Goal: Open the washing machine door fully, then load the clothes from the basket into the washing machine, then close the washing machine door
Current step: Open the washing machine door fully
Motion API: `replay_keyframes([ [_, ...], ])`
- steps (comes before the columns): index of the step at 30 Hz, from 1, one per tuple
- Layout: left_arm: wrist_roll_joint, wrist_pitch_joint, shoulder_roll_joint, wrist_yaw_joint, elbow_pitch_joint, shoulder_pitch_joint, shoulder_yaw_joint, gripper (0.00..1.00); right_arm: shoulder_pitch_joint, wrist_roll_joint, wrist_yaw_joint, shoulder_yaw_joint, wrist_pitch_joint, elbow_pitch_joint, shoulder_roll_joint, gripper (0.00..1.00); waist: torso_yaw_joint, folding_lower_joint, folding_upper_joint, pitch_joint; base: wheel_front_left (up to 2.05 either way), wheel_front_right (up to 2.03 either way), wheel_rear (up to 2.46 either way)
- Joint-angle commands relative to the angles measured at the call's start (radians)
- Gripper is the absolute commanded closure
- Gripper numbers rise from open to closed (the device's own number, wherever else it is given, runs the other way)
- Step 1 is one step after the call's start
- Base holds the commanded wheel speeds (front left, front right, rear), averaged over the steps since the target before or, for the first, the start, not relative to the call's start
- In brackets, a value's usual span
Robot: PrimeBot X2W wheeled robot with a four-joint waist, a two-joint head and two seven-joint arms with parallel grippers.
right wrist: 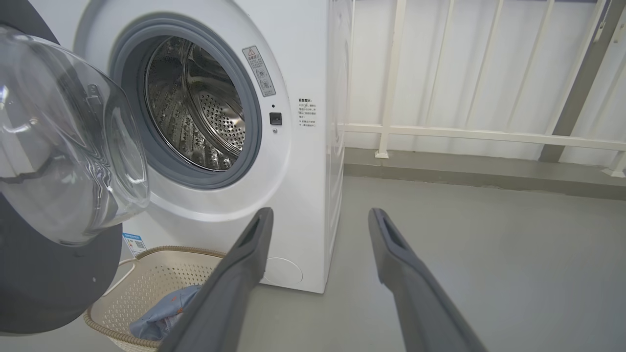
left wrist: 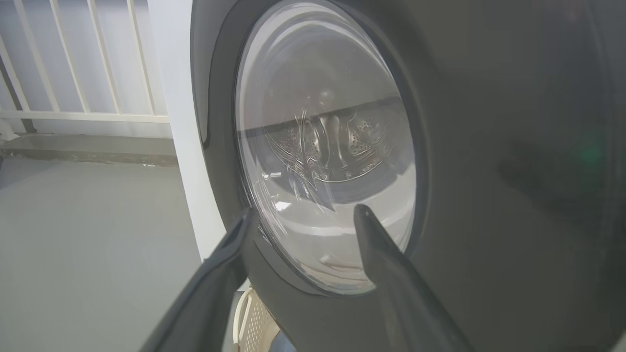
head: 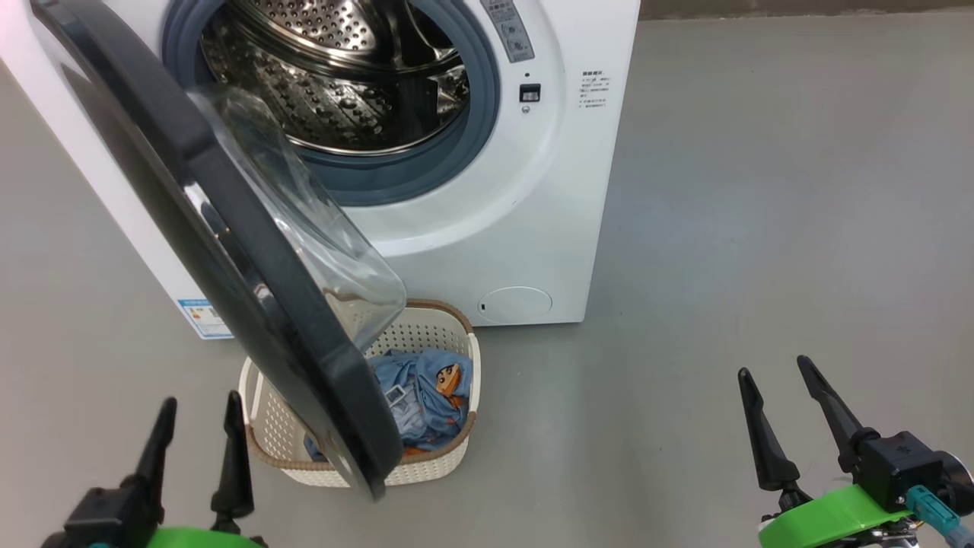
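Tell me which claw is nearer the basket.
Left. The left claw hangs open just off the left side of the basket, close to its rim. The right claw, also open, sits far to the right, across the floor.

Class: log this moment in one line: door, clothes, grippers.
door: open, overhanging basket | clothes: in basket | drum: no clothes seen | left gripper: open, empty | right gripper: open, empty

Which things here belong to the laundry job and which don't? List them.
Job: door, washer, basket, clothes.
Not the job: railing, floor.
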State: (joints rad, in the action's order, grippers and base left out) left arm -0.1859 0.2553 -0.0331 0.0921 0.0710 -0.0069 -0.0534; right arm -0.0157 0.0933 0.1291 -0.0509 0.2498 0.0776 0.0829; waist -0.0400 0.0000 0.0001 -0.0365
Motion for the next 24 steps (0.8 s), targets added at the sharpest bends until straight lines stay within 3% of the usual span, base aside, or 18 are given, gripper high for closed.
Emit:
replay_keyframes([
  [1,0.011,0.006,-0.017,-0.002,-0.015,-0.007,-0.028,0.0,-0.006,-0.014,0.002,0.023,0.012,-0.019,0.002,0.0,0.0,0.0,-0.0001,0.001,0.0,0.0,0.0],
  [24,0.043,0.006,-0.017,0.002,0.029,-0.007,0.001,0.0,-0.021,-0.039,0.002,0.006,0.012,0.023,-0.013,0.0,-0.011,0.0,-0.0001,-0.005,0.0,0.0,0.0],
])
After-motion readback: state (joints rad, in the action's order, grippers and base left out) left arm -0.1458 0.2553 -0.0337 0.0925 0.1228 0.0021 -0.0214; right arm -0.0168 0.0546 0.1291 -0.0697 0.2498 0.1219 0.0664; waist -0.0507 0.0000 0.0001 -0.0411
